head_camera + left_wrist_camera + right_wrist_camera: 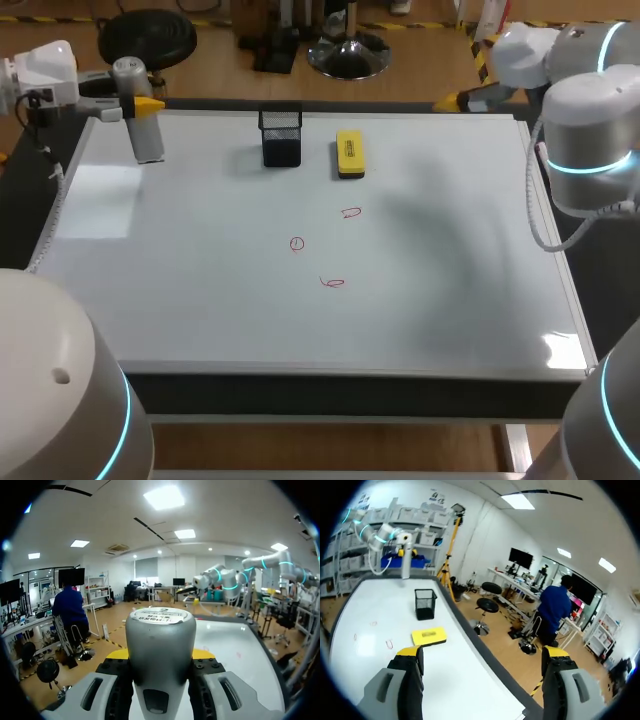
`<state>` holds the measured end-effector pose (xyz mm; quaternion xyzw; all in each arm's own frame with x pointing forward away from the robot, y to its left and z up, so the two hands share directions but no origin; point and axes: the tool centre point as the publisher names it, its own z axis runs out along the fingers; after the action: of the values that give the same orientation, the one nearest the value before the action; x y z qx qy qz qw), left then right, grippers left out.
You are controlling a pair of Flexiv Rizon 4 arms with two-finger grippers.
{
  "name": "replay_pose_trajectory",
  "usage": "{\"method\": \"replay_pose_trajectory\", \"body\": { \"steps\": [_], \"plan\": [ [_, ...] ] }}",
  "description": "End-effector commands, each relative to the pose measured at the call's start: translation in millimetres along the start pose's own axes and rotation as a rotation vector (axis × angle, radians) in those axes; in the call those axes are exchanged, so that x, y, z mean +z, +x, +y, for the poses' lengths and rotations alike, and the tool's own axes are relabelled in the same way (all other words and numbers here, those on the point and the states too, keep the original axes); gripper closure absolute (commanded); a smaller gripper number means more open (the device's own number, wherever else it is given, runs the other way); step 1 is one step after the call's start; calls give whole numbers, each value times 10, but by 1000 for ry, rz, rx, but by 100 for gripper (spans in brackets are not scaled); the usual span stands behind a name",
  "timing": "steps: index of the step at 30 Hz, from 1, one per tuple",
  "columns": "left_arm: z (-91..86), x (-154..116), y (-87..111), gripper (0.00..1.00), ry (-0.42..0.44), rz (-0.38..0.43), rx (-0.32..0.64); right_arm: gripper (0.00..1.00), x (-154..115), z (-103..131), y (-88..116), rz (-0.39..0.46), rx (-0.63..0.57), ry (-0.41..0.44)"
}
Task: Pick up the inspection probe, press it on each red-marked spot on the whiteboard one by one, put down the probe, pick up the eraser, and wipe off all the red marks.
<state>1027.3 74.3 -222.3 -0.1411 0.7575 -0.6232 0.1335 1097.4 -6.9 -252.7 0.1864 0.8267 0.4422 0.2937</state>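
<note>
Only right wrist shows right tool spread; left tool clamps probe.

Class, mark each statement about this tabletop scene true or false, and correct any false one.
1. The left gripper is shut on the inspection probe. True.
2. The whiteboard carries five marks. False: it carries three red marks.
3. The eraser lies beside the black mesh holder. True.
4. The right gripper grips the eraser. False: it is open and empty, and the eraser lies on the whiteboard.
</note>
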Motion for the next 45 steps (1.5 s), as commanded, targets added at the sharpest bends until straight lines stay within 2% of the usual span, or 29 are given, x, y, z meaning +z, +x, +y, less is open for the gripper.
{"method": "replay_pose_trajectory", "body": {
  "steps": [1, 5, 14, 22, 30, 32, 34, 45],
  "plan": [
    [-5, 1, 8, 100, 3, -3, 2, 0, 120, 26, 28, 299, -320, 319],
    [-5, 1, 8, 100, 3, -3, 2, 0, 229, -16, 149, 428, -465, 405],
    [-5, 1, 8, 100, 3, -3, 2, 0, 375, 17, 212, 582, -685, 519],
    [-5, 1, 8, 100, 3, -3, 2, 0, 488, 40, 341, 721, -812, 598],
    [-5, 1, 8, 100, 3, -3, 2, 0, 511, 42, 406, 821, -818, 582],
    [-5, 1, 8, 100, 3, -3, 2, 0, 514, 67, 404, 787, -788, 561],
    [-5, 1, 8, 100, 3, -3, 2, 0, 485, 98, 378, 790, -749, 558],
    [-5, 1, 8, 100, 3, -3, 2, 0, 485, 98, 378, 790, -749, 558]
  ]
}}
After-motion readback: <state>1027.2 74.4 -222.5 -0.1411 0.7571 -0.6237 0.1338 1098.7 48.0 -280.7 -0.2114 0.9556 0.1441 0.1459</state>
